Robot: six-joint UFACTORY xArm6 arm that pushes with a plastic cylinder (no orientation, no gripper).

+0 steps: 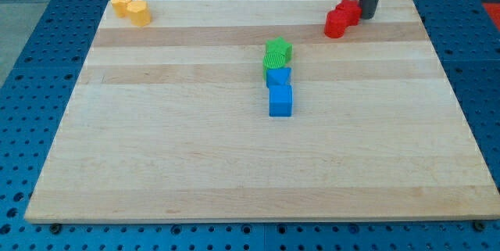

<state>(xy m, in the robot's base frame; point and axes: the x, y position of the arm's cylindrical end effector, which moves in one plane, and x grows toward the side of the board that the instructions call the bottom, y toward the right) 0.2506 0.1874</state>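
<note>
My tip point(367, 16) stands at the view's top right, touching or nearly touching the right side of a red block point(348, 9). A second red block point(337, 24), rounder, sits just below-left of the first, against it. Near the middle of the board a green star-shaped block point(277, 50) lies above a green block point(275, 63), then a blue block point(279, 77) and a blue cube point(281, 100), all in a column running toward the view's bottom. Two yellow blocks point(121, 2) point(138, 12) sit together at the top left corner.
The wooden board point(195, 157) rests on a blue perforated table point(31, 71). The red blocks and my tip are close to the board's top edge and right corner.
</note>
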